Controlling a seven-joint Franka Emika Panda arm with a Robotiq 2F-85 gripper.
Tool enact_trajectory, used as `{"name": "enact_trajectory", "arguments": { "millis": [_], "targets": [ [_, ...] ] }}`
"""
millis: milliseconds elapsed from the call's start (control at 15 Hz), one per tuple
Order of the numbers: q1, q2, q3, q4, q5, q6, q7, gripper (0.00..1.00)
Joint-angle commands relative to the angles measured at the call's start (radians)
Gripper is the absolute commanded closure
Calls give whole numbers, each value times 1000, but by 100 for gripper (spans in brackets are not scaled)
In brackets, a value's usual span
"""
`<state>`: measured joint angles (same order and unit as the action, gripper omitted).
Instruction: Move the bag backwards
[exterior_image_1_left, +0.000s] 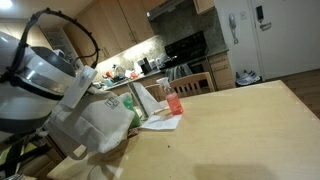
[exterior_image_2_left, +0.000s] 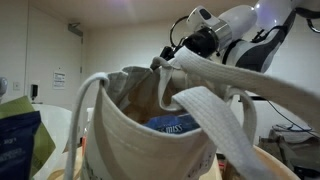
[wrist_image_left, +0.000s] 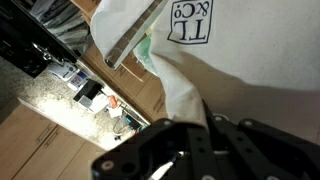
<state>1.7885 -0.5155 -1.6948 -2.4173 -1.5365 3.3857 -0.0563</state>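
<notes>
The bag (exterior_image_1_left: 95, 125), an off-white fabric tote, stands on the left end of the wooden table (exterior_image_1_left: 240, 130). In an exterior view the bag (exterior_image_2_left: 150, 140) fills the front, its mouth open, with a blue packet (exterior_image_2_left: 175, 123) inside. The bag's rim runs up to my gripper (exterior_image_2_left: 168, 58). From the wrist view the bag's side (wrist_image_left: 250, 60) carries a dark square logo (wrist_image_left: 190, 20), and a fold of its rim (wrist_image_left: 175, 80) vanishes between the jaws of my gripper (wrist_image_left: 195, 115), which is shut on it. In an exterior view my gripper (exterior_image_1_left: 86, 72) hangs above the bag.
A clear bottle of red liquid (exterior_image_1_left: 174, 100) stands just right of the bag, with white paper (exterior_image_1_left: 160, 122) lying beside it. A kitchen counter and stove (exterior_image_1_left: 185, 50) lie behind the table. A blue-green packet (exterior_image_2_left: 20, 140) sits beside the bag.
</notes>
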Motion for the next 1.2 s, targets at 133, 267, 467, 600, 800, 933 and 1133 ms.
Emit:
{"name": "enact_trajectory", "arguments": {
  "millis": [133, 267, 467, 600, 800, 933, 1133],
  "targets": [
    [-25, -26, 22, -26, 69, -24, -84, 96],
    [-26, -26, 22, -26, 69, -24, -84, 96],
    [-27, -26, 22, -26, 69, -24, -84, 96],
    [-27, -26, 22, -26, 69, -24, -84, 96],
    [-8, -85, -2, -34, 112, 6, -113, 99],
    [8, -59, -43, -18, 120, 66, -76, 99],
    [22, -85, -104, -22, 193, 163, -112, 99]
  ]
}}
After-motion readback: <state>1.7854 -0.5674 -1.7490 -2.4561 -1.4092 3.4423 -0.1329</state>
